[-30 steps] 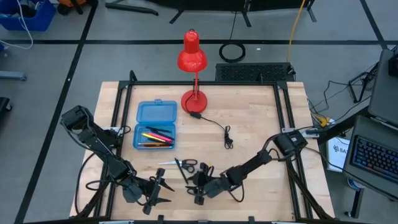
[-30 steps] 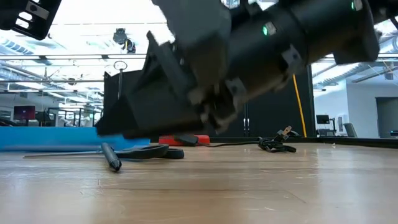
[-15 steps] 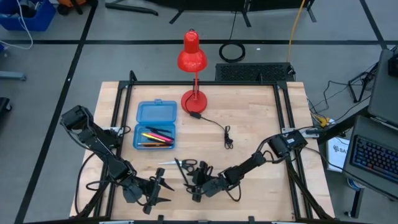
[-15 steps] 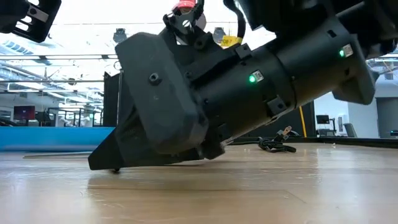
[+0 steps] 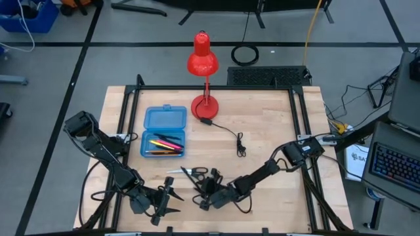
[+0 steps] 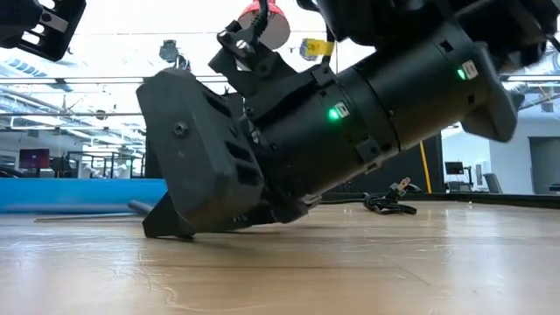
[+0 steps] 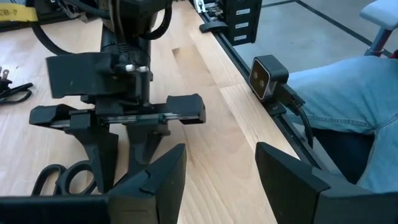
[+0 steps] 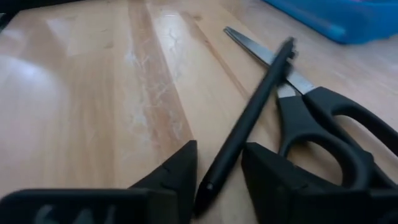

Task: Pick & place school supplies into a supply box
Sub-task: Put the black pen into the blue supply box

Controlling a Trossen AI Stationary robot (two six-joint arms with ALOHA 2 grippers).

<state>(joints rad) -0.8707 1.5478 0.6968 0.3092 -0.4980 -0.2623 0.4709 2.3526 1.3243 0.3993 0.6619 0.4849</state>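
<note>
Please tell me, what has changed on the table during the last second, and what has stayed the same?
The right gripper has moved down to the table top, and its fingers now straddle the thin black pen lying across the black-handled silver scissors. The left gripper and the translucent blue plastic supply box stayed put.

The box (image 5: 163, 132) lies on the left half of the table (image 5: 269, 131), lid open toward the far side, with pencils (image 5: 164, 143) in its near compartment. The lamp (image 5: 203, 78) stands at the far edge, right of the box; its cord (image 5: 231, 138) runs right and nearward across the table. The scissors (image 5: 195, 172) lie nearer than the box, just beside the right gripper (image 5: 205, 192). A pen (image 8: 249, 124) lies across the scissors' blades, its near end between the right gripper's fingers. The left gripper (image 5: 165, 202) sits at the near edge, left of the right gripper.
</note>
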